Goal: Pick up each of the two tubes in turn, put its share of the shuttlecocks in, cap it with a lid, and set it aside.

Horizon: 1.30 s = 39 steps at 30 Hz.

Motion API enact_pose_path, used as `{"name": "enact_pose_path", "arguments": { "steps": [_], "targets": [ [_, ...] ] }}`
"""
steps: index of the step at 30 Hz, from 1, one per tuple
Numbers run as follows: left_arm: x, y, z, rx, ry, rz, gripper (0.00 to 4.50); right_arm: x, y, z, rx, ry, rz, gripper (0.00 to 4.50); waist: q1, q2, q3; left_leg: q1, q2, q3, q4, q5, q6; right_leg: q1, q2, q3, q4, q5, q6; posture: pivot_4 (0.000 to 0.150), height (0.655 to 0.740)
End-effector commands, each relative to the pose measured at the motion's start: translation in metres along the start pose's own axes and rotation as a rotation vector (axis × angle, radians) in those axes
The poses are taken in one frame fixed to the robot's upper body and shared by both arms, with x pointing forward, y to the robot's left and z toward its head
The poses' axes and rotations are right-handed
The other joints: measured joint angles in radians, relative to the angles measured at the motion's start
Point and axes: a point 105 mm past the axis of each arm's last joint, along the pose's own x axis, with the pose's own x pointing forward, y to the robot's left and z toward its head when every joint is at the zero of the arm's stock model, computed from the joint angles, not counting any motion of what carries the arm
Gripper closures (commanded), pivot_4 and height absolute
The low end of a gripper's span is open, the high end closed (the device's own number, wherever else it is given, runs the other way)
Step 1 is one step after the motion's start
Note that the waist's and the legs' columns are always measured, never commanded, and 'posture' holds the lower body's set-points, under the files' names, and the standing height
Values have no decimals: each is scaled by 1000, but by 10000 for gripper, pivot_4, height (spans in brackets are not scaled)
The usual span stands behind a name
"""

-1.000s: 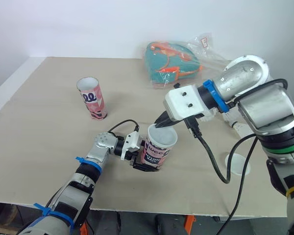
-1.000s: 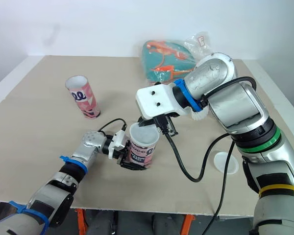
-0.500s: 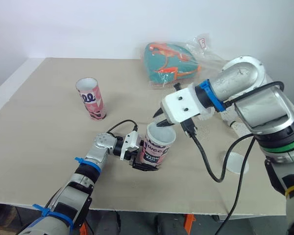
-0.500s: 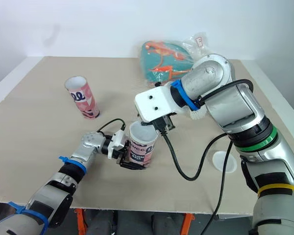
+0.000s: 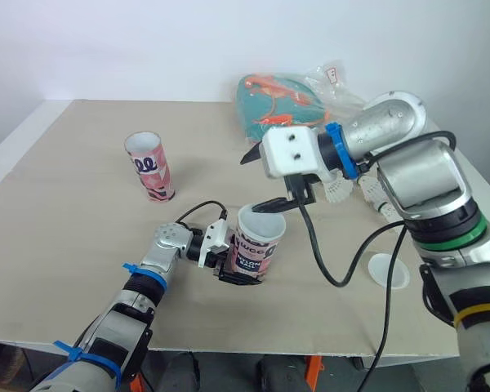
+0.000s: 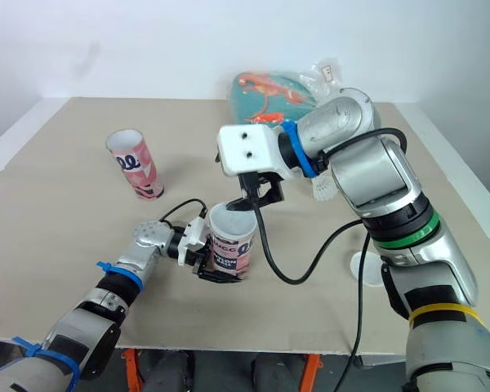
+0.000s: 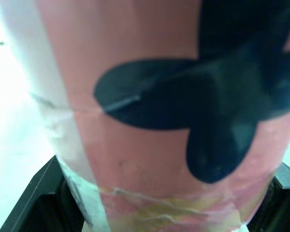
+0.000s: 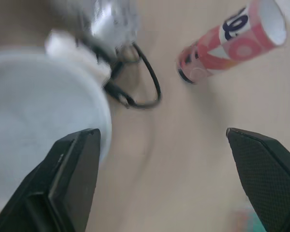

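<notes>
A pink patterned tube [image 5: 257,242] stands upright near the table's front, mouth up, and my left gripper [image 5: 238,260] is shut on its lower wall. The left wrist view shows the tube wall [image 7: 159,116] between the black fingers [image 7: 34,203]. My right gripper [image 5: 260,181] hovers just above and behind the tube's mouth, open, with nothing between its fingers [image 8: 72,179]. What lies inside the tube I cannot tell. The second pink tube [image 5: 151,166] stands open at the back left. Loose white shuttlecocks [image 5: 343,189] lie behind my right arm. A white lid [image 5: 389,270] lies flat at the right.
A teal and orange bag in clear plastic [image 5: 286,102] rests at the back of the table [image 5: 73,237]. A black cable [image 5: 327,261] hangs from my right wrist onto the table beside the held tube.
My right gripper has gone from shut at the tube's mouth to open, and has lifted up and back from it. The left gripper still holds the tube.
</notes>
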Motion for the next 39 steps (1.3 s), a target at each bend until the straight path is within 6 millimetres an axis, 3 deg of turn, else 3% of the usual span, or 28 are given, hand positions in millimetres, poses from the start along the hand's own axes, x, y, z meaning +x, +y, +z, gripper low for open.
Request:
{"name": "enact_pose_path", "arguments": {
  "steps": [1,6,9,12,14,15,16,20,29,39],
  "targets": [
    [-6,-11,-25,-93,72,1,8440,-33,-4,16,13,-76,-10,265,1,0,0,0,0,0,0,0,0,0,0,0,0,0,0,1500,7400],
    [-7,-12,-25,-93,72,1,8440,-42,-1,2,28,-12,0,265,1,1,0,0,0,0,-1,0,0,-1,0,0,0,-2,0,1500,7400],
    [-8,-12,-25,-93,72,2,8440,-45,-2,7,49,-49,-2,265,-1,1,0,0,0,0,-1,0,0,-3,0,0,0,-2,0,1500,7400],
    [-8,-12,-26,-93,72,3,8440,-44,-2,9,71,-71,-5,8582,-1,1,0,0,0,0,-1,0,0,-4,0,0,0,-2,0,1500,7400],
    [-9,-12,-26,-94,73,5,8440,-40,7,7,69,-73,40,17539,0,0,0,0,0,0,-1,0,0,-4,0,0,0,-2,0,1500,7400],
    [-9,-11,-26,-93,73,6,8440,-39,10,8,72,-80,60,19051,0,0,0,0,0,0,-1,0,0,-4,0,0,0,-2,0,1500,7400],
    [-9,-11,-26,-94,73,7,8440,-38,13,9,74,-89,77,26776,0,0,0,0,0,0,-1,0,0,-4,0,0,0,-2,0,1500,7400],
    [-9,-11,-26,-95,75,11,8440,-33,26,12,74,-109,150,44646,0,1,0,0,0,0,-1,0,0,-4,0,0,0,-2,0,1500,7400],
    [-6,-11,-28,-98,78,15,8440,-11,38,6,83,-57,222,44646,0,1,0,0,0,0,-1,0,0,-5,0,0,0,-2,0,1500,7400],
    [-4,-12,-27,-98,72,16,8440,10,58,-20,59,70,332,44646,0,1,-1,1,0,0,-1,0,-1,-5,0,0,-1,-2,0,1500,7400]
  ]
}}
